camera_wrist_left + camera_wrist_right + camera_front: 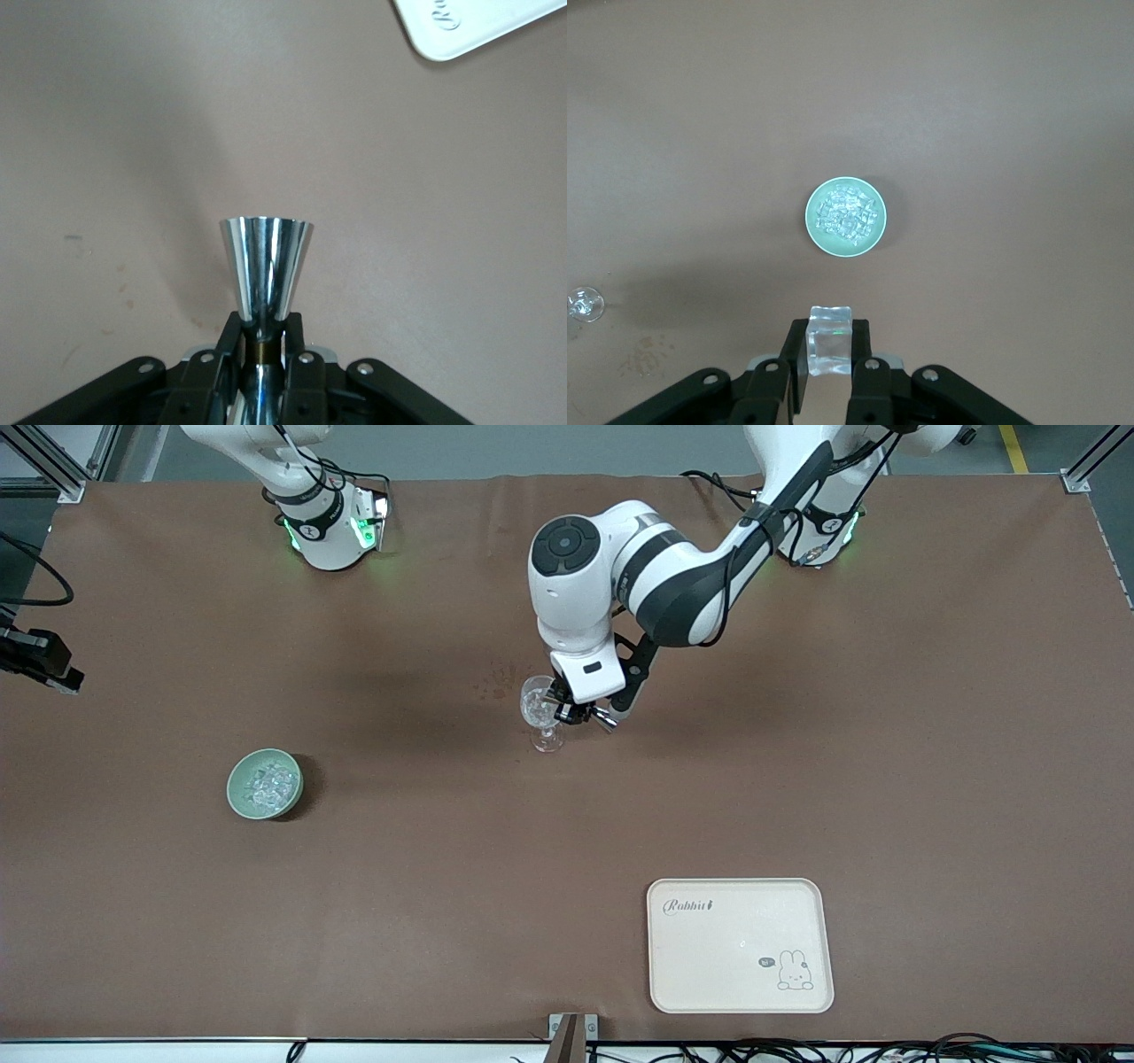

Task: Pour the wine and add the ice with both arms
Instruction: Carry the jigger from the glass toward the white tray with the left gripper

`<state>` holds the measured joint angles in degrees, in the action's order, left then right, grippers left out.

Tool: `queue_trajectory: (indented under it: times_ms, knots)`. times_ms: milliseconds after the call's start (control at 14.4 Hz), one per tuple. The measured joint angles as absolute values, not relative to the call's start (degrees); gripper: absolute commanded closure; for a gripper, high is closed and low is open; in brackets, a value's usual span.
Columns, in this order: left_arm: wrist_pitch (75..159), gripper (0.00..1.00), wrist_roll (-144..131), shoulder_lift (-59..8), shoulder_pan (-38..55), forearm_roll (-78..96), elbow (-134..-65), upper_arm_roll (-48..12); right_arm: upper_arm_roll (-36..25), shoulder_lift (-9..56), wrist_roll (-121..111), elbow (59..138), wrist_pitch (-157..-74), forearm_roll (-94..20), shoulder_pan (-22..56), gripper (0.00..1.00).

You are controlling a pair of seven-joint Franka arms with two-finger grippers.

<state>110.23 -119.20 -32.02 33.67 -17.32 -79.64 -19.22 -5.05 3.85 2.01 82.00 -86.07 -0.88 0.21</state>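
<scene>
My left gripper (576,710) reaches to the table's middle and is shut on the narrow waist of a chrome jigger (266,266). It holds the jigger tipped right beside the bowl of the clear stemmed wine glass (540,716). In the left wrist view the left gripper (264,335) clamps the jigger from both sides. Wine is out of view. My right gripper (830,352) hangs high over the table and is shut on one clear ice cube (830,338). Below it, the pale green bowl (811,221) holds several more ice cubes (849,215). The right gripper is partly visible in the front view.
The bowl (236,790) sits toward the right arm's end, nearer the front camera than the glass. A cream rabbit-print tray (740,957) lies near the front edge toward the left arm's end. My black right gripper juts in at the right arm's end.
</scene>
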Motion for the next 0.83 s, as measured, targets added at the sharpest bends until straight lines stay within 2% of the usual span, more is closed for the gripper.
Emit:
queue_trajectory:
  times_ms: [834]
  knots:
    - [110.13, 1.0, -119.2, -32.89, 38.84, -30.03, -79.65, -19.26, -5.04, 3.86, 2.0, 82.0, -86.07, -0.88, 0.21, 0.98]
